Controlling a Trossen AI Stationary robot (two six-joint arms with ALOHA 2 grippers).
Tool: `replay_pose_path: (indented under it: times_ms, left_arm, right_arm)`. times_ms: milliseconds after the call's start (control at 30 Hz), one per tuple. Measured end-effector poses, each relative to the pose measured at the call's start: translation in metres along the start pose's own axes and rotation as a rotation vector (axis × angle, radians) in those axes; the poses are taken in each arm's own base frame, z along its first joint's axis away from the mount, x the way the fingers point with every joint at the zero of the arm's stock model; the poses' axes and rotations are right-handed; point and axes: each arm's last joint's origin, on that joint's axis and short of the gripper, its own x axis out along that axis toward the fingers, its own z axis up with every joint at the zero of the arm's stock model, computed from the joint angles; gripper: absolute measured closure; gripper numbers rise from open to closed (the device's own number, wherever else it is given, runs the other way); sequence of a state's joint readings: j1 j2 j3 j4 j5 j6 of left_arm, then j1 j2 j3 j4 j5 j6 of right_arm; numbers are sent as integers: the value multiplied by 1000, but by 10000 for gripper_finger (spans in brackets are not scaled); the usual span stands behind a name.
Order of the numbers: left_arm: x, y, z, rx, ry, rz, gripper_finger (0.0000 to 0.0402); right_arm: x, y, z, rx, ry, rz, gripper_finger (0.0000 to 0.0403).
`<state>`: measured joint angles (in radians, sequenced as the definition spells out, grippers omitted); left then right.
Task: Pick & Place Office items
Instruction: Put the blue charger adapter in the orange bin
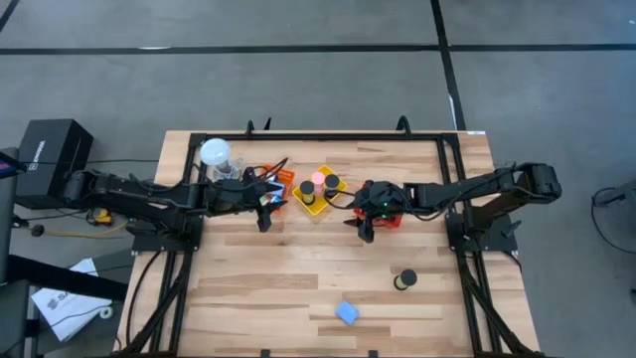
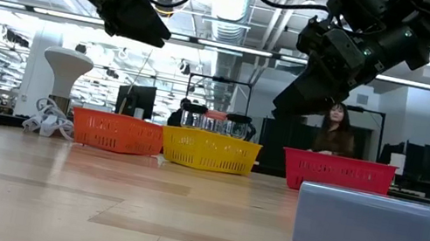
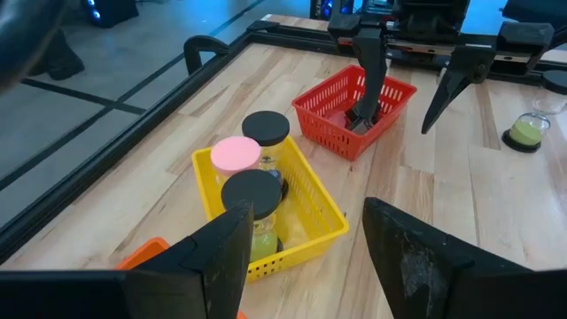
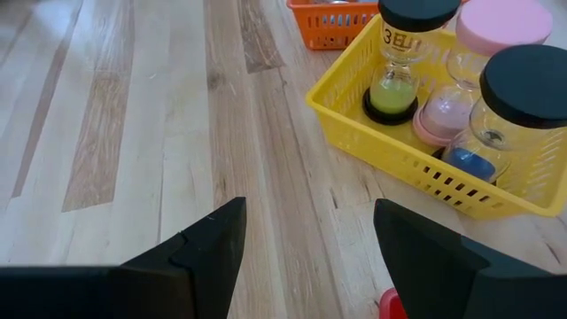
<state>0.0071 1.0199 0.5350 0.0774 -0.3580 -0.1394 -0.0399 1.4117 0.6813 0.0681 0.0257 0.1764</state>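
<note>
Sorting run looks mid-way from where I sit: three sand timers, two black-capped and one pink-capped, already stand in the yellow mesh basket, and something dark lies in the red mesh basket. Two items remain on the near half of the wooden table: a black-capped timer with green sand and a light-blue block.

My right gripper hangs above the table just beside the red basket, fingers spread and holding nothing. The timer is near and to its right, well apart; the block is nearer still. I'd guess the next move is swinging that arm toward the near edge and dropping over the timer.

My left gripper waits over the orange mesh basket, short of the yellow one, also spread and empty.
</note>
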Motion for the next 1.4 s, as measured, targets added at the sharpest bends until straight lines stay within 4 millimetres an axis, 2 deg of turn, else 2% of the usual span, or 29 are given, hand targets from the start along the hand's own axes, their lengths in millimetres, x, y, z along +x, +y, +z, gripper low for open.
replay_pose_path:
  times_ms: [300, 400, 533, 733, 933, 1133, 1267, 1400]
  left_arm:
    - [0, 0, 1, -3, -7, -1, 192]
    - [0, 0, 1, -5, -14, -2, 192]
    - [0, -1, 9, -35, -93, -13, 192]
    - [-1, -2, 15, -76, -143, -22, 192]
    - [-1, -2, 16, -82, -155, -24, 192]
    - [-2, -3, 17, -168, -165, -39, 192]
    - [-1, -6, 16, -166, -152, -79, 192]
    - [3, -12, 12, -164, -127, -118, 192]
  right_arm:
    - [0, 0, 0, 1, 1, 1, 163]
    - [0, 4, -4, 16, 50, 72, 163]
    - [-3, 25, -14, 31, 152, 267, 163]
    - [-9, 60, -23, -55, 188, 375, 163]
    - [-17, 90, -10, -180, 92, 461, 163]
    - [-24, 105, 7, -22, 31, 441, 163]
    - [-18, 118, 3, 65, 84, 426, 163]
    - [-4, 143, 4, 47, 176, 434, 163]
